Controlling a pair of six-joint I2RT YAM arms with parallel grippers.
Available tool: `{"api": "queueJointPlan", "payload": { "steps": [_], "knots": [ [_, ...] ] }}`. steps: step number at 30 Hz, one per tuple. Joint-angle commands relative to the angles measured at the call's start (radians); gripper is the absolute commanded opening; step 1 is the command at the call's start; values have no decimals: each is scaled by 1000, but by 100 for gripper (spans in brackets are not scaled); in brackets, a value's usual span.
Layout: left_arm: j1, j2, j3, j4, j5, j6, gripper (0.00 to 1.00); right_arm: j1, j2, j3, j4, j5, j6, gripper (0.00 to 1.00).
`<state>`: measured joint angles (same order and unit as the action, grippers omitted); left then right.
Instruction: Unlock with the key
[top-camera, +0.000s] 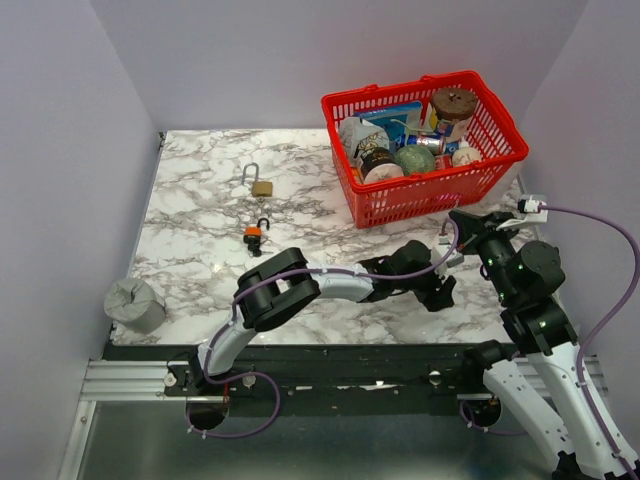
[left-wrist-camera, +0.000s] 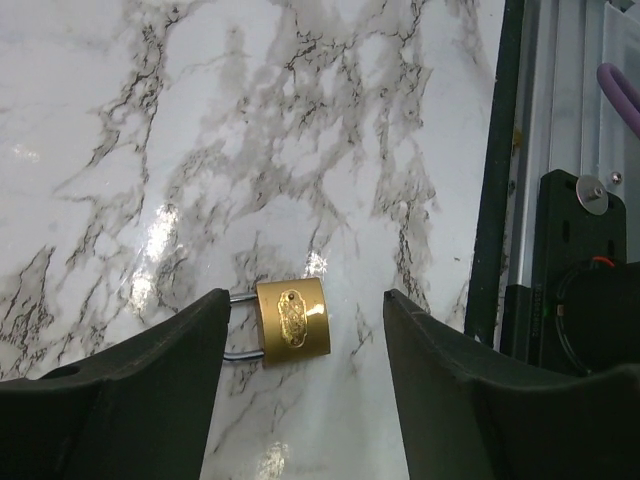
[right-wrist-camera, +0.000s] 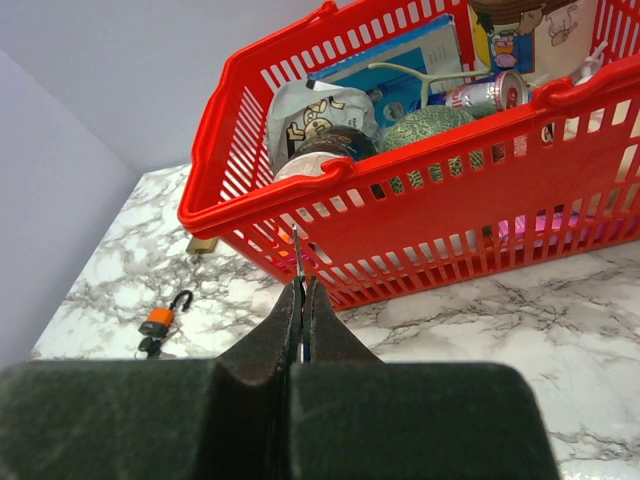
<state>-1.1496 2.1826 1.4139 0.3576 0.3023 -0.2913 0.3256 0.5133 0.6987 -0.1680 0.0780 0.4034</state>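
Note:
A brass padlock (left-wrist-camera: 292, 320) lies flat on the marble table in the left wrist view, its shackle pointing left. My left gripper (left-wrist-camera: 307, 298) is open and straddles it, with the left finger over the shackle and a gap to the right finger. In the top view the left gripper (top-camera: 436, 291) hides this padlock. My right gripper (right-wrist-camera: 301, 285) is shut on a thin metal key (right-wrist-camera: 297, 245) whose blade sticks out past the fingertips. In the top view the right gripper (top-camera: 463, 222) is raised in front of the basket, just behind the left gripper.
A red basket (top-camera: 372, 205) full of groceries stands at the back right, close behind both grippers. A second brass padlock (top-camera: 261, 186) and a small orange padlock (top-camera: 253, 235) with keys lie at centre left. A grey roll (top-camera: 134, 304) sits at the near left corner.

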Motion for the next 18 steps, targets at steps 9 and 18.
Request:
{"api": "queueJointPlan", "payload": {
  "steps": [9, 18],
  "knots": [
    [-33, 13, -76, 4, 5, 41, 69, 7, 4, 33, -1, 2, 0, 1],
    [-35, -30, -156, 121, -43, 3, 73, 7, -18, 32, -5, 62, -25, 1]
  ]
}}
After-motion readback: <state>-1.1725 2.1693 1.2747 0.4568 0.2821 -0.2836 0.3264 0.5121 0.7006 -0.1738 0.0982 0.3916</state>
